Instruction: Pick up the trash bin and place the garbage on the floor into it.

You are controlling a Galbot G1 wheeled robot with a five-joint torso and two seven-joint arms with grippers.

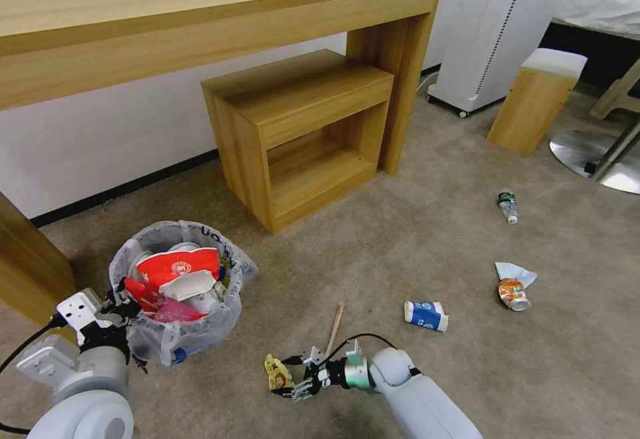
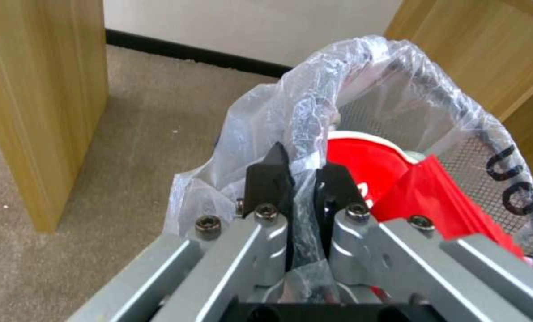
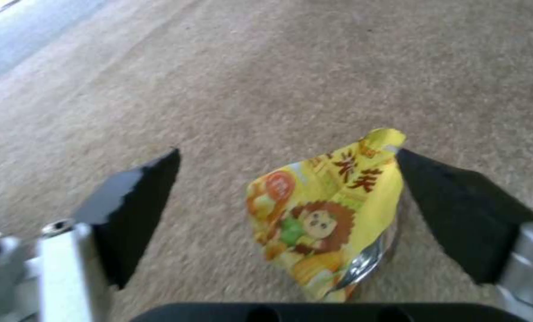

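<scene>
The trash bin (image 1: 175, 332), lined with a crinkled clear bag, stands on the beige floor (image 1: 413, 252) at my left. It holds a red-white paper bowl (image 1: 179, 267) and red packets. My left gripper (image 1: 125, 298) is shut on the bin's bagged rim (image 2: 305, 147). My right gripper (image 1: 288, 377) is low over the carpet and open. A yellow wrapper (image 3: 326, 210) stands between its fingers, close to one pad (image 3: 457, 201). Farther right lie a wooden stick (image 1: 335, 328), a blue-white carton (image 1: 425, 314), a crumpled orange can with tissue (image 1: 514, 291) and a small plastic bottle (image 1: 508, 206).
A long wooden desk (image 1: 200, 19) runs along the wall, with a low open cabinet (image 1: 303, 132) under it and a desk leg (image 1: 30, 272) beside the bin. At the back right stand a white appliance (image 1: 497, 32), a wood stool (image 1: 537, 99) and a metal chair base (image 1: 597, 156).
</scene>
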